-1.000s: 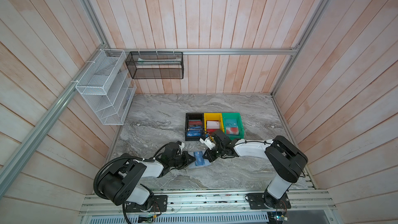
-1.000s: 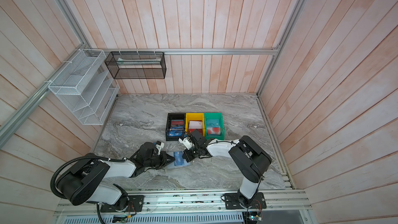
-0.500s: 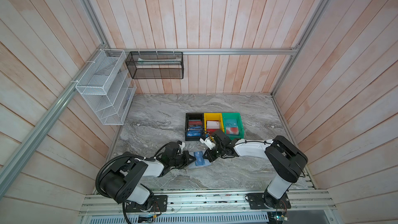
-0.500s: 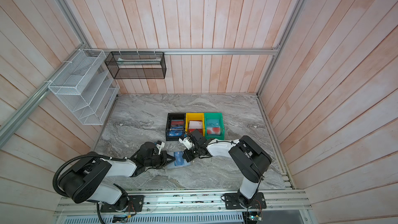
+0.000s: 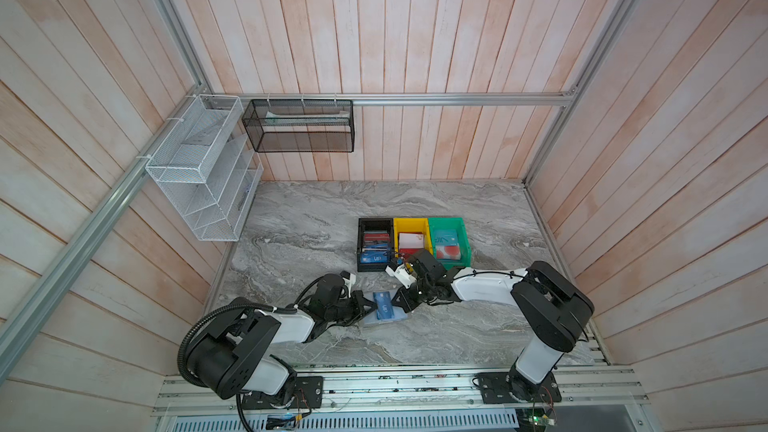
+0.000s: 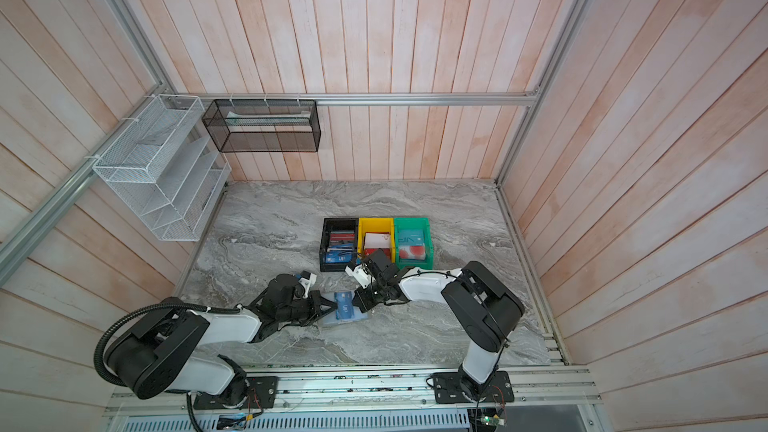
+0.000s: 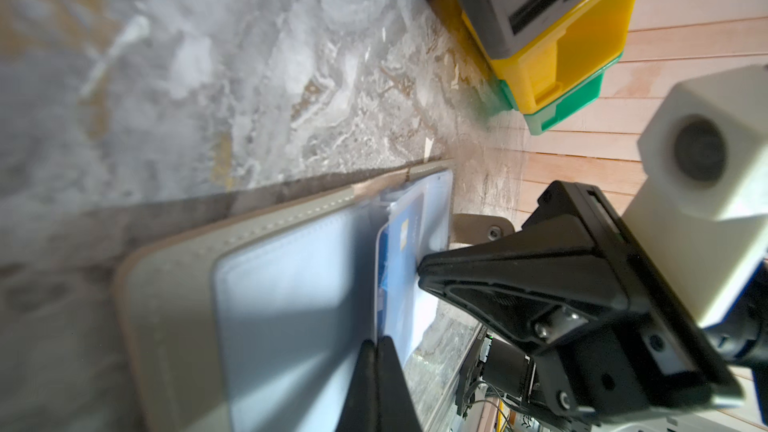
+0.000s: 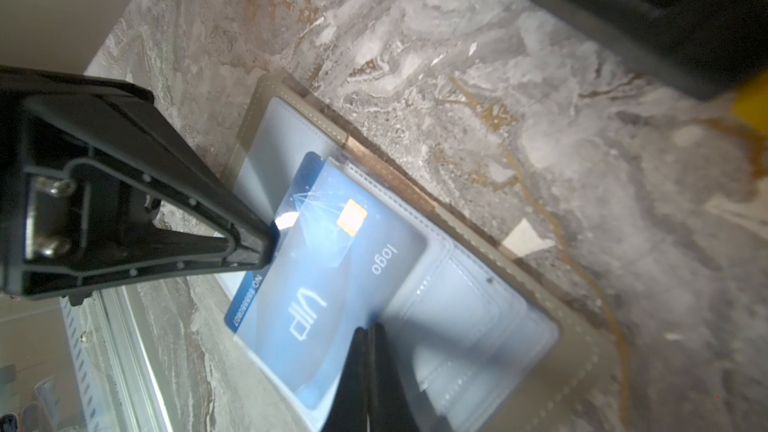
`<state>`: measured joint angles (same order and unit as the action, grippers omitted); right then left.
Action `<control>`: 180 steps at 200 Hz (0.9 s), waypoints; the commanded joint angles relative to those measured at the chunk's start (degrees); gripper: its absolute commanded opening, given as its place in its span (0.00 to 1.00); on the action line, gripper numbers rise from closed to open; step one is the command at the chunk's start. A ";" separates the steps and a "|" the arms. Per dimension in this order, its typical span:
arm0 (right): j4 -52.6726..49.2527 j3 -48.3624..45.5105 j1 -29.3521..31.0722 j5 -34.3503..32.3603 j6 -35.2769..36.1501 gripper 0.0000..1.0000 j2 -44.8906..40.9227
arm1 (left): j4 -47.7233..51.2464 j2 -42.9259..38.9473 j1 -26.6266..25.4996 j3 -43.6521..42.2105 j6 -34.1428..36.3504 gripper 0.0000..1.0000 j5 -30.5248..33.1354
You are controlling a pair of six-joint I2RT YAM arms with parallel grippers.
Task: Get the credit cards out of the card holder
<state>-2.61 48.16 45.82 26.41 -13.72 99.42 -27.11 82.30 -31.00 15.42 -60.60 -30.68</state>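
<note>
In both top views a white wire rack (image 5: pixel 199 168) hangs at the left, with a black mesh basket (image 5: pixel 298 126) just right of it. Low in the frame, left of centre, the left gripper (image 5: pixel 368 306) lies close over the marble tabletop (image 5: pixel 307 218). Its jaws are shut and its tip is over the left side of the open grey card holder (image 5: pixel 398 318), which lies flat at lower centre. A blue VIP credit card (image 5: pixel 383 306) sits in the holder's clear pocket (image 8: pixel 469 317) with one edge sticking out. The left gripper's tip touches that edge, though whether it pinches it I cannot tell. From the right, the right gripper (image 5: pixel 401 300), jaws likewise closed, rests its tip on the card. Above it stand a black bin (image 5: pixel 360 243), a yellow bin (image 5: pixel 409 222) and a green bin (image 5: pixel 448 221), side by side.
</note>
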 commanded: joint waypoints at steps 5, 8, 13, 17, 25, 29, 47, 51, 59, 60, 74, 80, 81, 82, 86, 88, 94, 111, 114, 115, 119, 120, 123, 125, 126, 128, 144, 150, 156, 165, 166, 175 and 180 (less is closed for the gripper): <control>-6.53 -2.11 -0.38 -0.93 0.44 0.00 1.57 | 4.51 -2.01 1.57 -2.57 1.71 0.00 0.97; -6.54 -2.11 -0.39 -0.93 0.45 0.00 1.64 | 4.67 -2.24 1.78 -2.71 1.79 0.00 0.89; -6.50 -2.18 -0.47 -0.93 0.44 0.00 1.66 | 5.05 -2.62 2.10 -2.96 1.88 0.00 0.88; -6.44 -2.21 -0.47 -0.93 0.44 0.00 1.67 | 5.36 -2.95 2.29 -3.09 2.09 0.00 0.76; -6.44 -2.13 -0.47 -0.84 0.36 0.00 1.75 | 6.03 -3.56 2.67 -3.31 2.32 0.00 0.76; -6.52 -2.11 -0.55 -0.78 0.37 0.00 1.76 | 6.35 -3.93 2.84 -3.44 2.41 0.00 0.73; -6.90 -1.91 -0.64 -0.92 0.45 0.00 1.66 | 8.16 -6.14 3.78 -3.89 2.97 0.00 0.53; -6.96 -1.80 -0.65 -0.89 0.44 0.00 1.62 | 8.75 -6.83 4.03 -4.03 3.16 0.00 0.45; -7.28 -1.60 -0.67 -0.77 0.52 0.00 1.35 | 10.59 -8.50 4.55 -3.99 3.67 0.00 0.52; -7.35 -1.59 -0.66 -0.76 0.53 0.00 1.29 | 10.85 -8.75 4.64 -4.04 3.74 0.00 0.57; -8.14 -1.08 -0.65 -0.66 0.68 0.00 0.70 | 14.96 -12.81 5.61 -3.90 4.45 0.00 1.42; -8.49 -0.77 -0.73 -0.62 0.79 0.00 0.36 | 16.90 -14.78 5.97 -3.75 4.72 0.00 1.68; -8.56 -0.74 -0.69 -0.64 0.84 0.00 0.30 | 17.17 -15.14 6.05 -3.74 4.75 0.00 1.76; -8.64 -0.67 -0.67 -0.61 0.86 0.00 0.23 | 17.48 -15.50 6.09 -3.69 4.81 0.00 1.76; -8.97 -0.47 -0.66 -0.59 0.96 0.00 -0.02 | 18.66 -16.76 6.28 -3.51 4.92 0.00 1.97; -9.12 -0.42 -0.67 -0.62 1.01 0.00 -0.17 | 19.20 -17.47 6.41 -3.39 5.00 0.00 2.05; -9.61 -0.04 -0.71 -0.83 1.14 0.00 -0.46 | 20.99 -19.50 6.61 -2.99 5.20 0.00 2.34; -11.01 1.06 -0.67 -0.47 1.49 0.00 -1.66 | 25.67 -24.81 6.91 -1.37 5.65 0.00 3.54; -11.27 1.28 -0.67 -0.21 1.50 0.00 -1.92 | 26.34 -25.63 6.92 -1.02 5.74 0.00 3.71; -11.32 1.39 -0.70 -0.13 1.50 0.00 -2.07 | 26.55 -25.89 6.92 -0.92 5.75 0.00 3.79; -11.68 1.71 -0.73 0.21 1.50 0.00 -2.42 | 27.07 -26.81 6.92 -0.71 5.84 0.00 4.06; -11.74 1.87 -0.73 0.35 1.50 0.00 -2.49 | 27.22 -27.09 6.97 -0.64 5.84 0.00 4.14; -12.00 2.19 -0.77 0.58 1.42 0.00 -2.86 | 27.62 -27.81 6.99 -0.37 5.84 0.00 4.32; -12.16 2.37 -0.83 0.81 1.41 0.00 -3.03 | 27.81 -28.29 7.01 -0.27 5.80 0.00 4.42; -12.24 2.46 -0.83 0.91 1.41 0.00 -3.15 | 27.90 -28.49 7.01 -0.20 5.78 0.00 4.45; -12.35 2.66 -0.82 1.20 1.41 0.00 -3.30 | 27.97 -28.86 7.01 -0.10 5.76 0.00 4.59; -13.27 4.61 -1.38 3.99 1.31 0.05 -5.32 | 27.71 -30.82 7.00 0.50 5.28 0.00 4.87; -13.57 5.27 -1.72 5.61 1.32 0.06 -6.00 | 27.06 -31.04 7.01 0.58 5.15 0.00 4.77; -13.81 5.96 -2.19 7.49 1.49 0.08 -6.68 | 25.92 -31.15 7.02 0.53 4.90 0.00 4.51; -14.36 6.97 -2.98 9.84 1.80 0.11 -7.52 | 22.73 -31.08 7.01 -0.40 4.22 0.00 4.11; -14.45 7.00 -3.05 10.08 1.82 0.11 -7.59 | 22.24 -31.07 7.01 -0.53 4.11 0.00 4.03; -14.53 7.78 -4.19 13.00 2.19 0.14 -8.14 | 17.15 -30.77 7.01 -2.05 2.61 0.00 3.08; -14.57 8.30 -4.89 14.73 2.28 0.15 -8.27 | 13.21 -30.38 7.01 -2.94 1.63 0.00 2.28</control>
<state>-14.76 53.15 43.40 32.56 -13.04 93.78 -3.88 51.57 -24.32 14.57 -56.86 -27.40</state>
